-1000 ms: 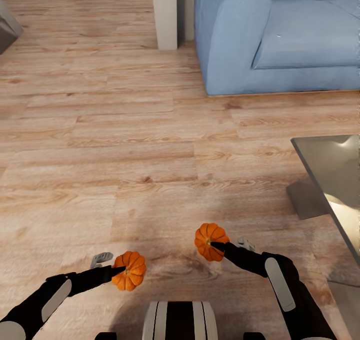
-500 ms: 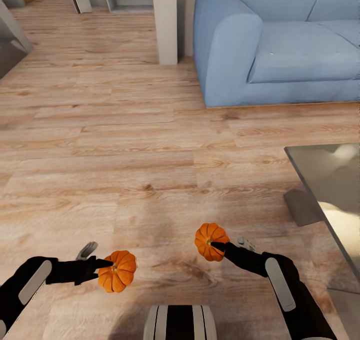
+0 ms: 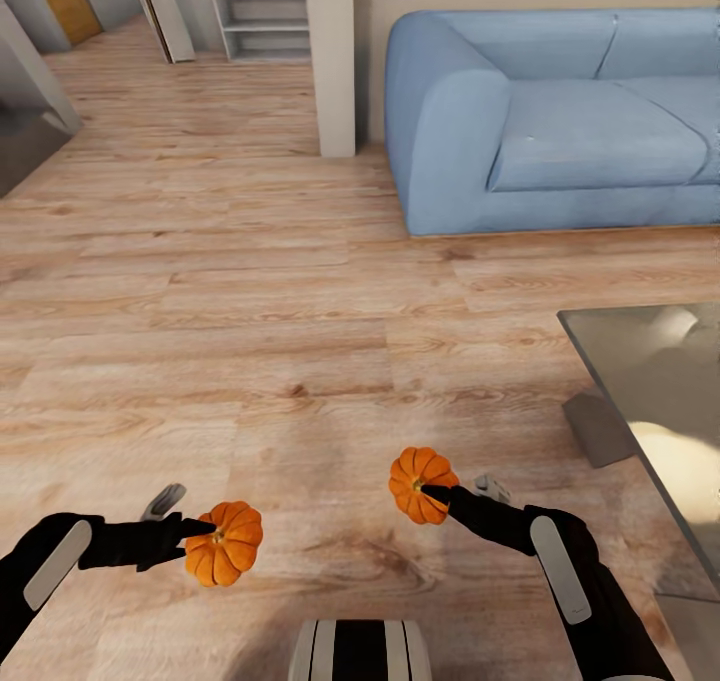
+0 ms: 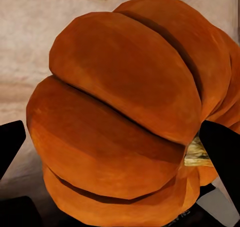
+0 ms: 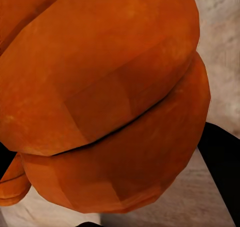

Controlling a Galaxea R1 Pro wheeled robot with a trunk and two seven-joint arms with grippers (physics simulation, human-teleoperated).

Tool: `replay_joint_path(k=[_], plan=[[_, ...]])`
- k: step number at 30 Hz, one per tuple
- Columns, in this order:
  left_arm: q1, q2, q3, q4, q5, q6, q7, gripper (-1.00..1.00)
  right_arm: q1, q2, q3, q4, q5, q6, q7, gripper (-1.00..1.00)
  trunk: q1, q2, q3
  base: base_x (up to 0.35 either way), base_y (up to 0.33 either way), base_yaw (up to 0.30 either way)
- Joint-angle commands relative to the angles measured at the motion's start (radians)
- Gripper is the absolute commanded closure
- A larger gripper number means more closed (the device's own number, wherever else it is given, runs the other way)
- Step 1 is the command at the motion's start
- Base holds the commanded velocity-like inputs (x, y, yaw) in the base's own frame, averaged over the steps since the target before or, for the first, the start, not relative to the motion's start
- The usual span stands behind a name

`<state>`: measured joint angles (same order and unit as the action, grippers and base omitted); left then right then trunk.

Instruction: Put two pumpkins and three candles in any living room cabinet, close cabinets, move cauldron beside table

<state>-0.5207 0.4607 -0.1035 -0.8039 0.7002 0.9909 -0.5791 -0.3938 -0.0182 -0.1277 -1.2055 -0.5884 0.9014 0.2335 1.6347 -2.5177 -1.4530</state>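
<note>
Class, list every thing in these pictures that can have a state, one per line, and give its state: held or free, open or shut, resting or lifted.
Left gripper: shut on the left pumpkin.
Left pumpkin: held off the floor, upright.
Right gripper: shut on the right pumpkin.
Right pumpkin: held off the floor, upright.
Coffee table: standing on the floor; nothing on the visible part of its glass top.
Sofa: unoccupied.

Two pumpkins hang over the floor [image 3: 250, 311] in front of the robot — the left pumpkin [image 3: 224, 543] lower, the right pumpkin [image 3: 420, 484] higher. The table [image 3: 655, 401] sits to the right. The sofa [image 3: 560, 131] is behind it — further back.
</note>
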Motion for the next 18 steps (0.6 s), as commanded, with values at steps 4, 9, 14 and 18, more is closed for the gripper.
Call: replay_joint_path(k=[4,9,14,18], plan=[[0.000,0.001,-0.002,0.000,-0.003,0.002,-0.004,1.00,0.000,0.000,-0.001,0.000,0.007,0.004,0.009,1.00,-0.002,0.001,0.015,-0.045,0.000,0.000],[0.000,0.001,-0.002,0.000,-0.003,0.003,-0.004,1.00,0.000,0.004,0.003,-0.002,0.008,0.004,0.009,1.00,-0.004,0.002,0.034,-0.112,0.000,0.000],[0.000,0.001,-0.002,0.000,-0.003,0.002,-0.004,1.00,0.000,0.006,0.006,-0.003,0.009,0.005,0.009,1.00,-0.006,0.003,0.054,-0.006,0.000,0.000],[0.000,0.001,-0.002,0.000,-0.004,0.003,-0.004,1.00,0.000,0.007,0.005,-0.006,0.009,0.004,0.009,1.00,-0.008,0.004,0.069,0.000,0.000,0.000]])
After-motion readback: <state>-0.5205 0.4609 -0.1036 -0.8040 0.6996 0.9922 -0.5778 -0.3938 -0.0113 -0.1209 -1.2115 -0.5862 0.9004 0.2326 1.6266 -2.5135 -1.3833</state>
